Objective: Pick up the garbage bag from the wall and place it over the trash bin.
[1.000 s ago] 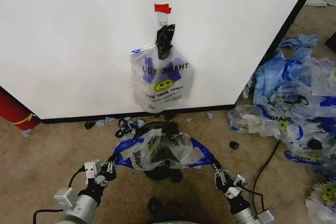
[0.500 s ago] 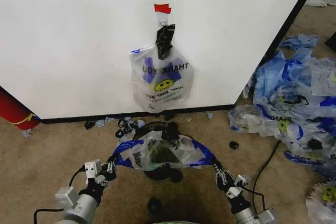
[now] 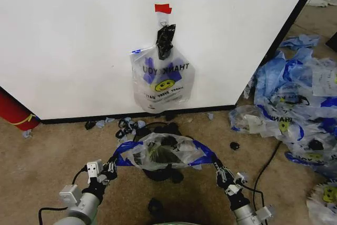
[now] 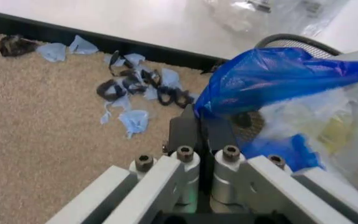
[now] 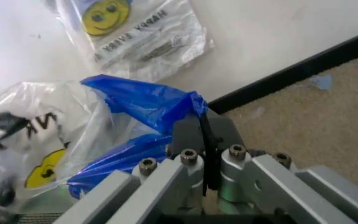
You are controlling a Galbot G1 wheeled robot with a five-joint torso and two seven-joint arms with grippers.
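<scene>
Head view taken from above, faced forward and down at the wall (image 3: 79, 40) and carpet, both arms seen low, left wrist view set close behind its fingers, faced along the carpet toward the wall's base, right wrist view likewise, the stretched garbage bag (image 3: 160, 151) shared by all three.

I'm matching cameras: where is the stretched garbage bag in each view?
Head view: garbage bag low centre, spread above the trash bin.
Left wrist view: blue handle pinched by the left gripper.
Right wrist view: handle in the right gripper.
Shared landmark: the wall.
</scene>
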